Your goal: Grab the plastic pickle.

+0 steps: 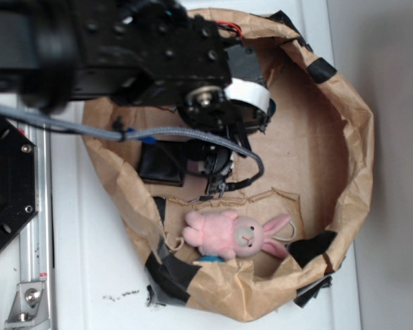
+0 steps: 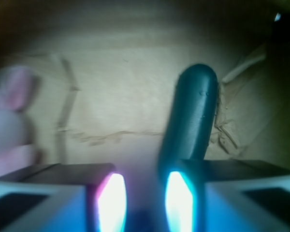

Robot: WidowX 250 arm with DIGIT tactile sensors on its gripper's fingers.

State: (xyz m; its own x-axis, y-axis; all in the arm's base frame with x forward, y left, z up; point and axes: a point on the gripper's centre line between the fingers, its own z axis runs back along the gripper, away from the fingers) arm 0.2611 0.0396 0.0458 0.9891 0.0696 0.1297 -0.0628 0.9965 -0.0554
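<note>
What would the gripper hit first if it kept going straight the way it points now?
Probably bare brown paper: the gap of the open gripper faces it. The pickle lies just right of that line, in front of the right finger, which might clip it. Depth is unclear.

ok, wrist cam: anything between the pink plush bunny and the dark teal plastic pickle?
Nothing. In the wrist view, only bare, creased brown paper separates the pink plush bunny from the dark teal plastic pickle.
</note>
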